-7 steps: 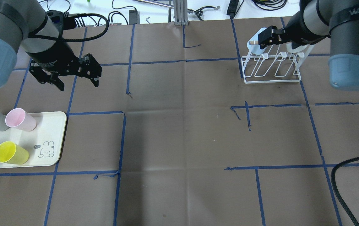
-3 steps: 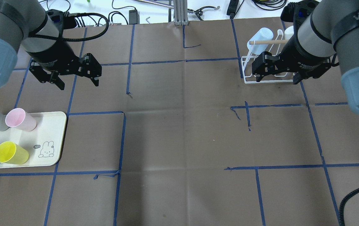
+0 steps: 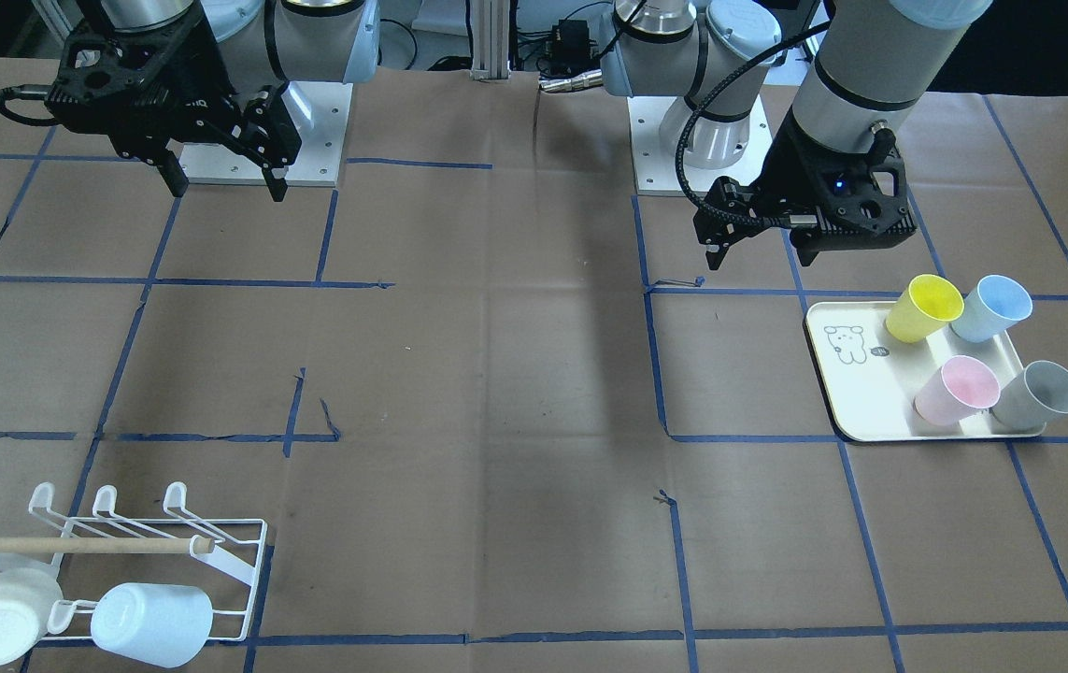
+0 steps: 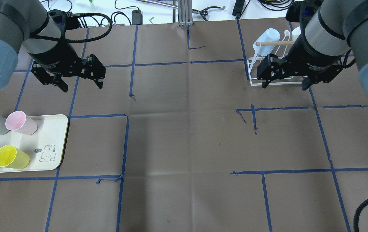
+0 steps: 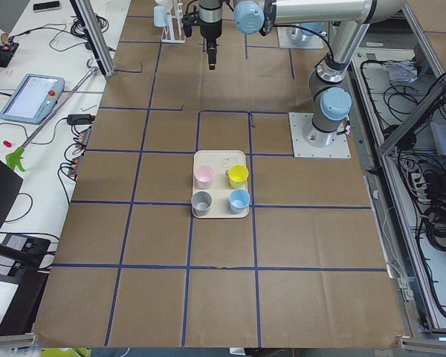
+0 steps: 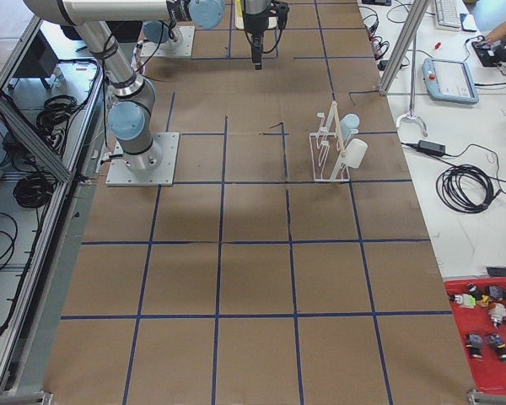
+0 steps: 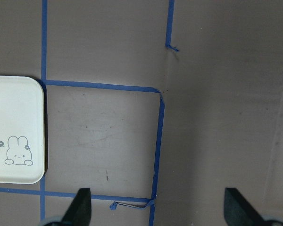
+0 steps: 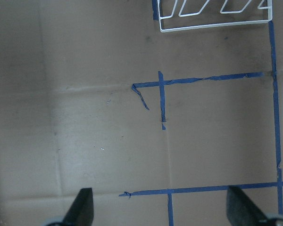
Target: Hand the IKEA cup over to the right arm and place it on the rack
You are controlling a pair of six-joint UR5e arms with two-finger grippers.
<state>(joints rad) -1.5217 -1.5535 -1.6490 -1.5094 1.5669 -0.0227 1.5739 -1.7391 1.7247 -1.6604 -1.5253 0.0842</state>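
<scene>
Pulled back from the rack [image 4: 275, 42] since a second ago, the right arm [image 4: 327, 29] points down. Overhead, its right gripper [image 4: 284, 84] gapes empty, with the pale blue cup [image 4: 269, 34] hanging on the rack just beyond it. Front-facing, the left gripper [image 3: 762, 254] is equally wide and empty. Right wrist view: the rack's base lies ahead of the gripper.

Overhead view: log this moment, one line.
left gripper open, empty | right gripper open, empty | rack: two cups | tray: four cups

worktop [image 4: 184, 145]: brown-papered, blue tape grid [image 4: 124, 145], beneath left end effector [image 4: 82, 88] and right end effector [image 4: 283, 87] | aluminium post [image 4: 184, 13]: beyond, between them | white bench [image 4: 161, 16]: cables [image 4: 121, 15], behind post
</scene>
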